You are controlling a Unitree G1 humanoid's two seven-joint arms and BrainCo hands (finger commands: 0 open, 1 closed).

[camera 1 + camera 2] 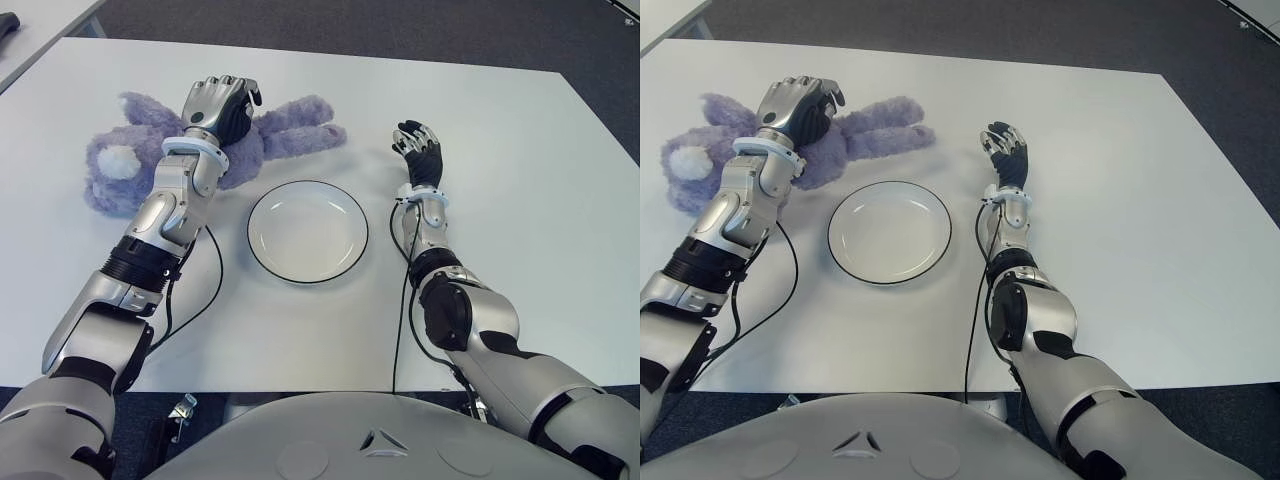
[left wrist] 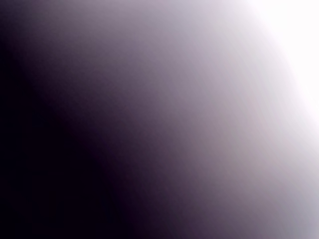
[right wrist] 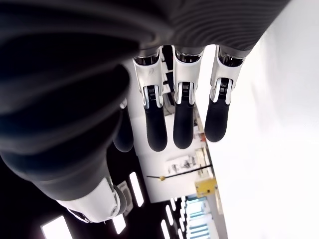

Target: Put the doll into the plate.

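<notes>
In the left eye view, a purple plush doll is seen lying on the white table, to the left of and behind an empty white plate with a dark rim. The left hand is placed on the doll's middle, fingers curled over it. The right hand is shown to the right of the plate.

In the left wrist view, only a purple blur is shown.

In the right wrist view, the right hand's fingers are seen extended, nothing held.

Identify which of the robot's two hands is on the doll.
The left hand, over the purple doll; the right hand shows beside the plate, holding nothing.
</notes>
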